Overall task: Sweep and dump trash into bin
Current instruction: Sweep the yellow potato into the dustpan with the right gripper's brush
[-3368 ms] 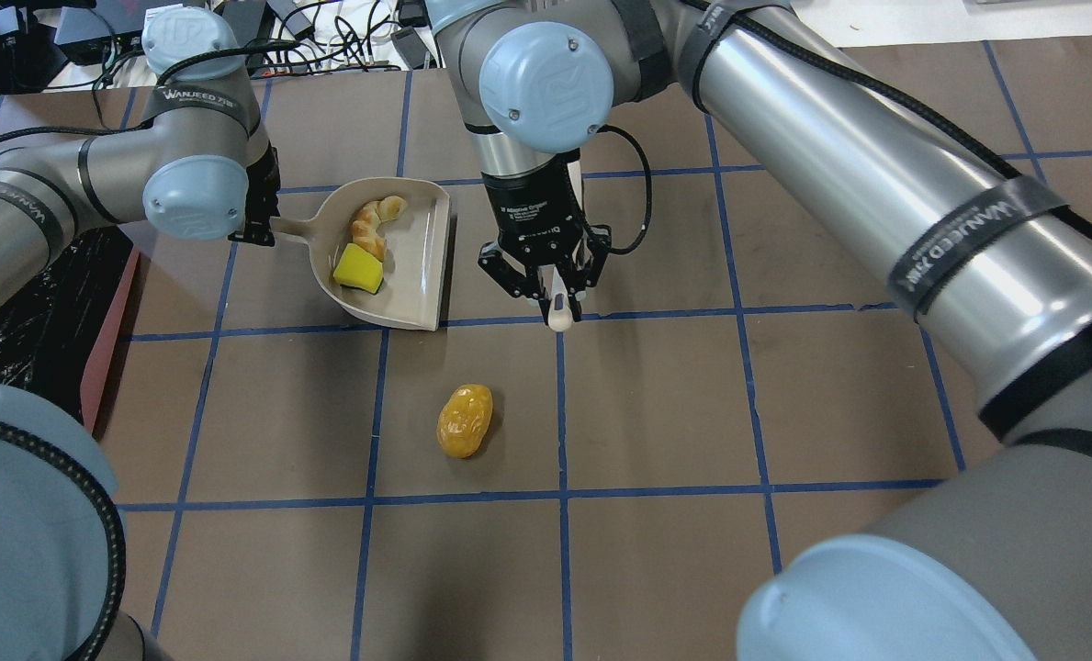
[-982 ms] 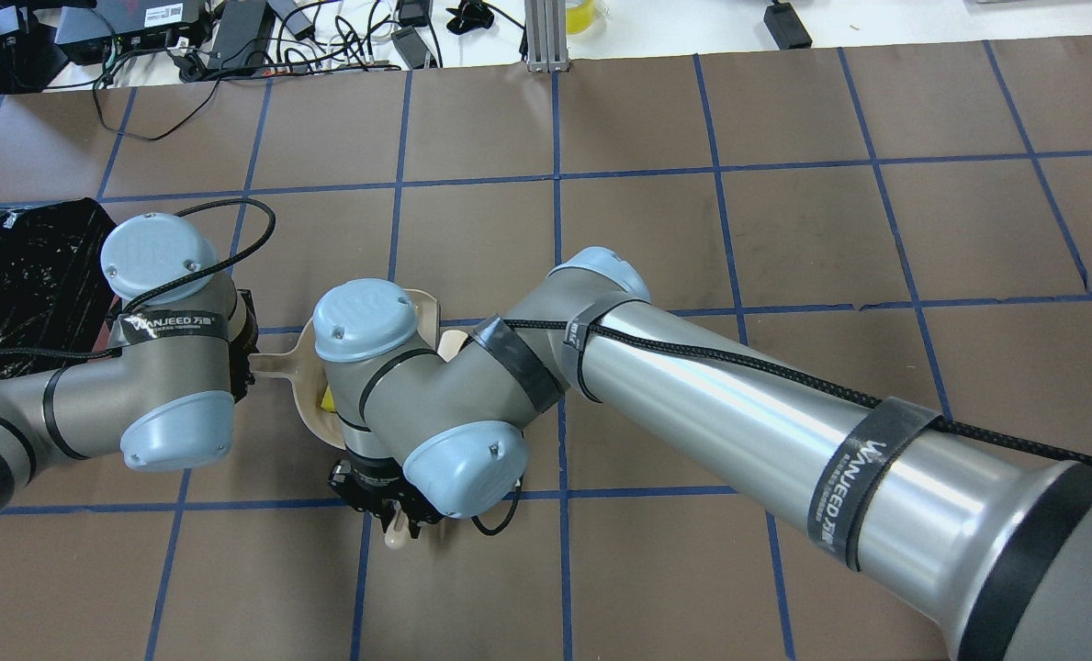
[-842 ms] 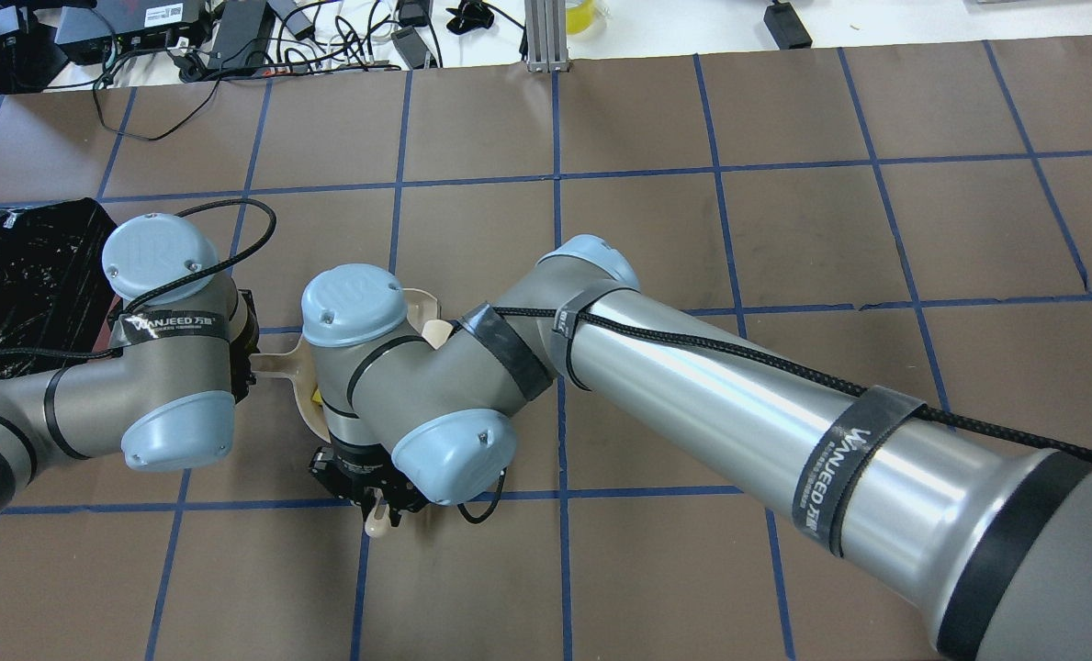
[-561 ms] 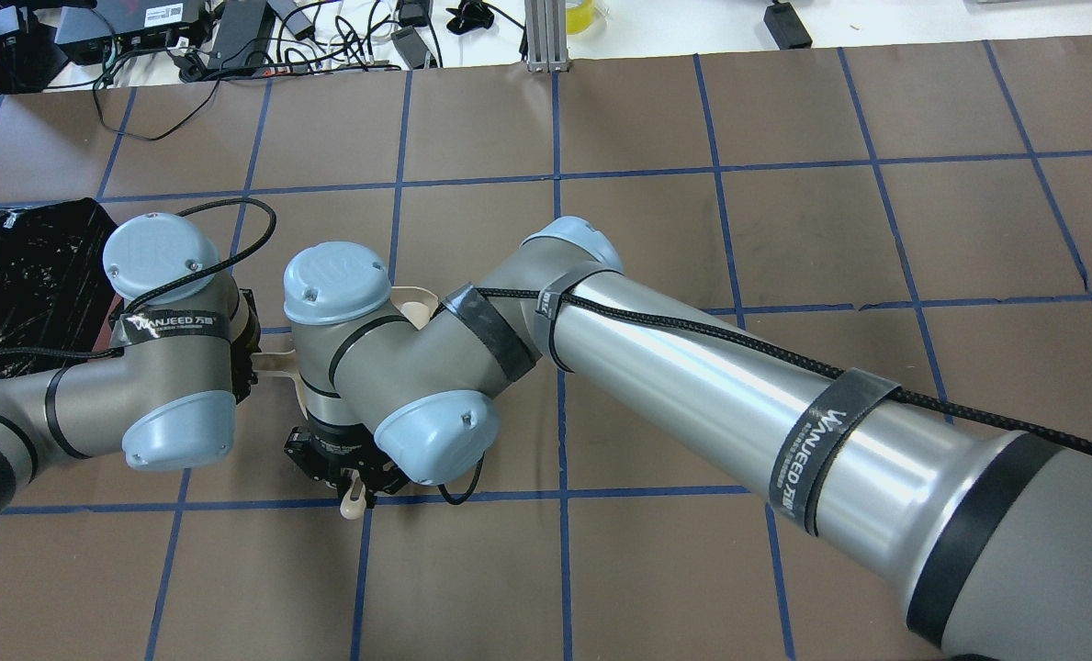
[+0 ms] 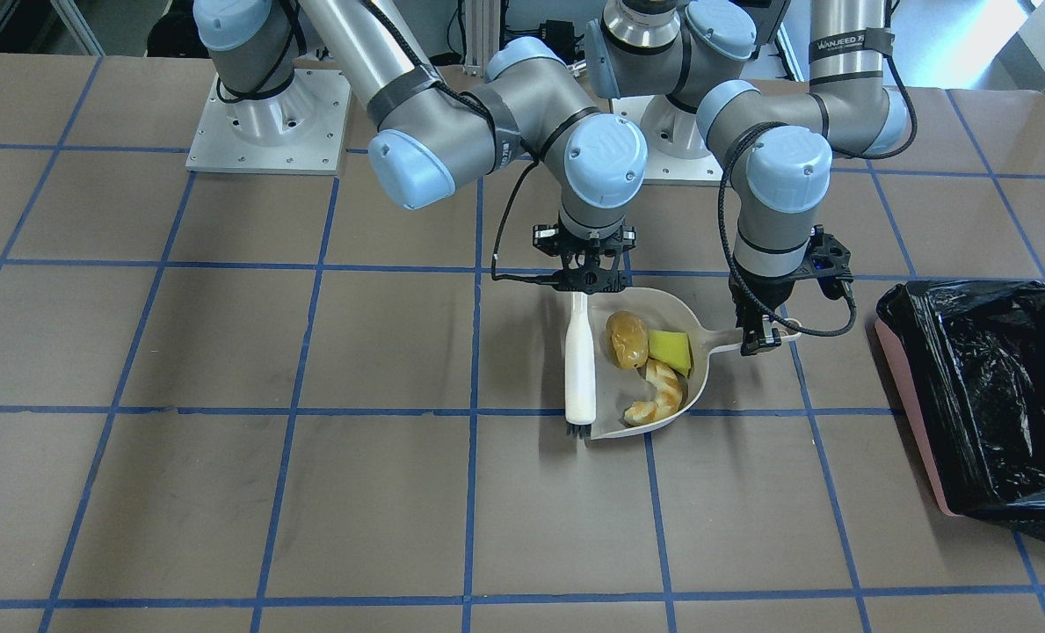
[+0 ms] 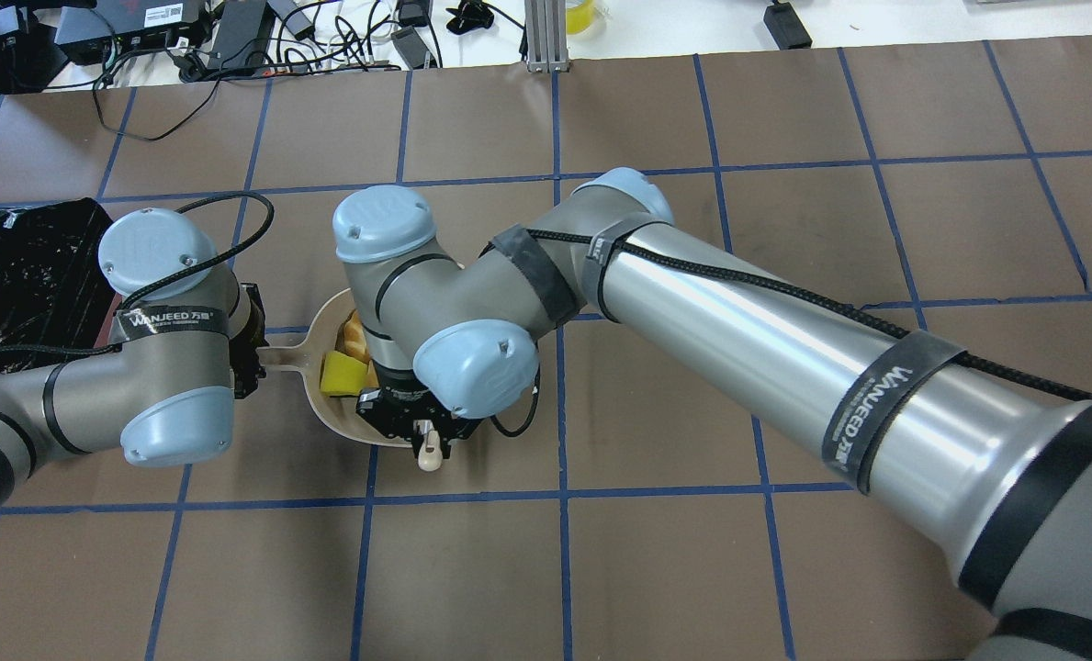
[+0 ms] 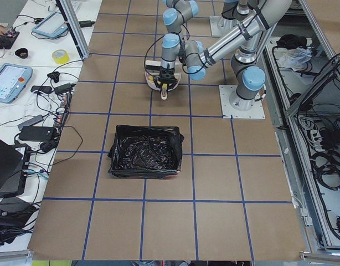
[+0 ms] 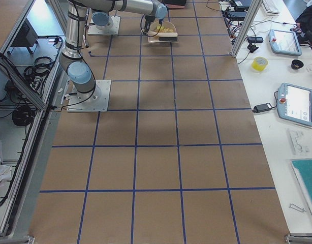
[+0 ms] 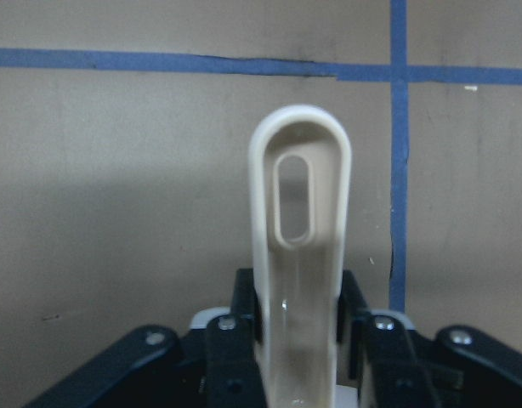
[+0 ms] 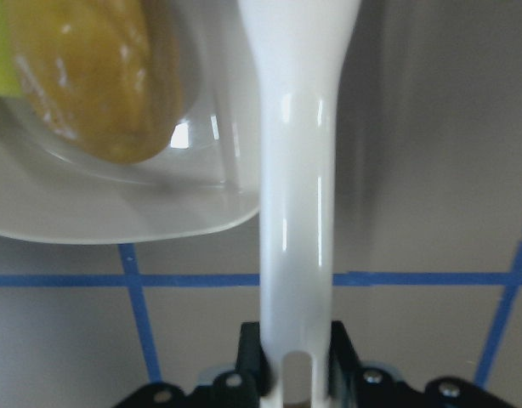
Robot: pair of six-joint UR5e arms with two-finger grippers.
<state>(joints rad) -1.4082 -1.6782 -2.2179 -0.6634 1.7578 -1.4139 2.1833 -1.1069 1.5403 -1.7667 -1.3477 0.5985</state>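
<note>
Brown sheeting marked with a blue tape grid covers the table [image 5: 223,352], with cables [image 6: 325,37] heaped along its far edge and a touchscreen pendant [image 8: 297,103] and a roll of yellow tape [image 8: 259,63] on a side bench. Near the robot's base the beige dustpan [image 5: 605,387] lies flat, its handle pointing toward the robot's left and the bin [image 5: 913,413], its open mouth facing the other way. The left gripper [image 5: 761,338] is clamped on that handle. The right gripper [image 5: 585,283] is closed on the end of the white brush [image 5: 580,360], whose long axis runs straight away from the robot along the pan's mouth, bristles at the far end. All three pieces sit in the pan: the golden-brown lump [image 5: 627,339] beside the brush, the yellow-green wedge [image 5: 670,350] touching it on the handle side, and the croissant [image 5: 660,394] curving toward the far corner. The black-lined pink bin stands well apart.
</note>
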